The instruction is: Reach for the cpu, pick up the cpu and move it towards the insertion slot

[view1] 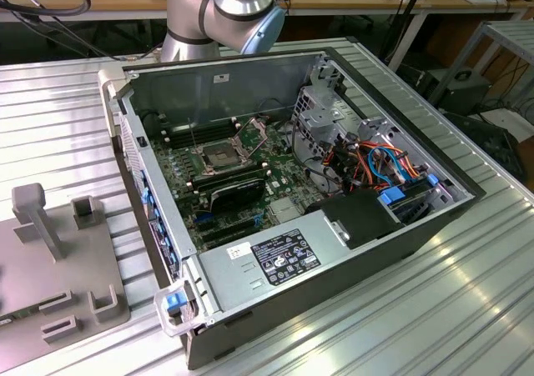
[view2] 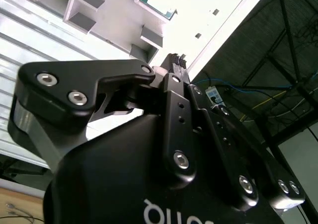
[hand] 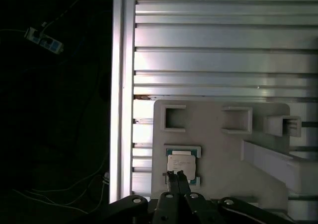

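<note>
The black gripper (hand: 177, 174) hangs with fingers (hand: 172, 182) closed together (nothing held). Its tips are well above the small pale square cpu (hand: 182, 163), lying flat in a grey plastic tray (hand: 218, 152).

Cpu (hand: 182, 163) pale grey; gripper (hand: 177, 174) black; fixture plate (hand: 218, 149) lt grey; table (hand: 223, 60) silver w/ ribbed stripes

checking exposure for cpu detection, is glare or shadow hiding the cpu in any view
First wrist view: the cpu is evenly lit and clear; beyond the table all is dark. Second wrist view: glare bleaches the grey tray and most of the cpu; the gripper looms dark.
</note>
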Available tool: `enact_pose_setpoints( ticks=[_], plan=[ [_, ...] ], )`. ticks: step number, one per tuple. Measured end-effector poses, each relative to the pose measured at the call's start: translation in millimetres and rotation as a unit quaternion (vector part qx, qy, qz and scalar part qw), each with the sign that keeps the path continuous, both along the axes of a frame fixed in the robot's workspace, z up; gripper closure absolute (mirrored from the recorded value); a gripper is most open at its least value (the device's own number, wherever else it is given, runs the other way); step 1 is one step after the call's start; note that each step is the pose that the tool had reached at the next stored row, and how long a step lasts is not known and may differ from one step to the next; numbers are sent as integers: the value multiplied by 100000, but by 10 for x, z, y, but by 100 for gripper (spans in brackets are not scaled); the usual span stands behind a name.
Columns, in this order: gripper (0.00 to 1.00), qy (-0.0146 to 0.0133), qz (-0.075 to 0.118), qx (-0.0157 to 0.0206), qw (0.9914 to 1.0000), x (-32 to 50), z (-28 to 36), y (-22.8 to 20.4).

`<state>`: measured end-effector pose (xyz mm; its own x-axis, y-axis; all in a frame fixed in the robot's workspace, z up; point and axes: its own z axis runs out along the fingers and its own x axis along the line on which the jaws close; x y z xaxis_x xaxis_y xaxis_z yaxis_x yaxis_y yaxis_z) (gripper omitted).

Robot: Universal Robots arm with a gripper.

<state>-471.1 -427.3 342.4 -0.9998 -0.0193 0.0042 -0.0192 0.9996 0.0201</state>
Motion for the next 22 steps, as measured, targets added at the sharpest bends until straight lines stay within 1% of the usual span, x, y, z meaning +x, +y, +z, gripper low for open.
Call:
enact_pose_setpoints(
  ticks=[2,4,5,6,7,10,11,12,13,14,15,17,19,21,22],
  plan=[
    [89,0,-1,2,100000,0,0,0],
    [76,-1,0,3,100000,0,0,0],
    [76,-3,-1,3,100000,0,0,0],
    [71,-2,0,4,100000,0,0,0],
    [71,1,-1,4,100000,0,0,0],
    [53,-2,-1,7,100000,0,0,0],
    [40,8,-1,8,100000,0,-1,0],
    [40,251,39,-44,100000,0,-10,0],
    [40,387,107,-108,99999,0,-18,0],
    [34,458,143,-144,99999,0,-34,0],
    [34,470,149,-190,99999,0,-65,0],
    [34,469,140,-200,99999,0,-102,-7],
    [34,471,-427,-223,99998,-1,-139,-11],
    [34,473,-837,-226,99995,0,-160,-13],
    [34,480,-835,-238,99995,0,-160,-14]
  ],
)
